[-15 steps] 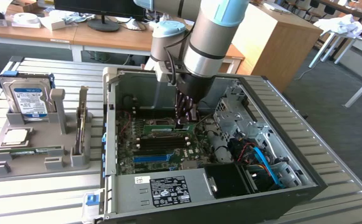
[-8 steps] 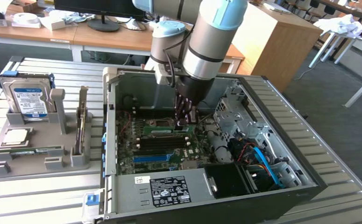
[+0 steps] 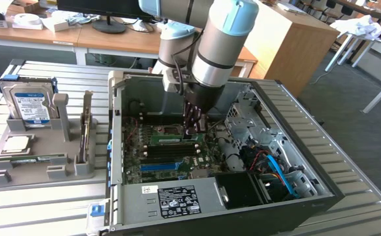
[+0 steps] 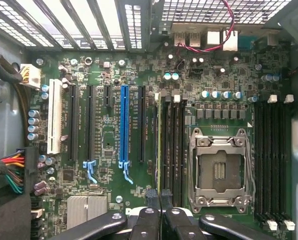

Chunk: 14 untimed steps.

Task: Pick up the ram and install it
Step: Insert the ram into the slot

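Fingers (image 4: 152,198) clamped on the ram (image 3: 167,139) (mid-frame, exterior view): best kept level over the memory slots (image 4: 175,145), pressed evenly.

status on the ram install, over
claw shut on ram stick; stick edge-on at memory slots beside empty chip socket; nothing blocking

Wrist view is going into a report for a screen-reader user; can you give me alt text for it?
Looking straight down at a computer mainboard, the shut gripper sits over the thin green edge of the ram stick, lined up with the memory slots beside an empty processor socket. A blue card slot lies further off.
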### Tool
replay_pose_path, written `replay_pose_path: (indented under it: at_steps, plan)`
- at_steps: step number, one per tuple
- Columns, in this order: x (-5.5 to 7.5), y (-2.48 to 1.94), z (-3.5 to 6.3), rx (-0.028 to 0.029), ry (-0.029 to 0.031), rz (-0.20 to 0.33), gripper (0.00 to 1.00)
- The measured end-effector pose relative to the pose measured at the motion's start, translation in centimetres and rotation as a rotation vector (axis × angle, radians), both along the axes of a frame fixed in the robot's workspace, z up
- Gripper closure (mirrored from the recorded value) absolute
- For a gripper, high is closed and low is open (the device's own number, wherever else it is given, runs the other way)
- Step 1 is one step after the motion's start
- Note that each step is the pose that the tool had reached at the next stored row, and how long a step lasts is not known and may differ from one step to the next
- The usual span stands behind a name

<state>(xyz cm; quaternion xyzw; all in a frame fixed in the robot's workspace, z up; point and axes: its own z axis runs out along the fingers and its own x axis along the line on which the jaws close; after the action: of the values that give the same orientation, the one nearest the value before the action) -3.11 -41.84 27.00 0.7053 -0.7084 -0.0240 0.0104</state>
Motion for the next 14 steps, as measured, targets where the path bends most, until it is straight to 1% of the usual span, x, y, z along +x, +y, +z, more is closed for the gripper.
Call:
replay_pose_path:
  at_steps: [14]
  plan:
    - [0.00,0.00,-0.30,0.0000,0.0000,0.000,0.88]
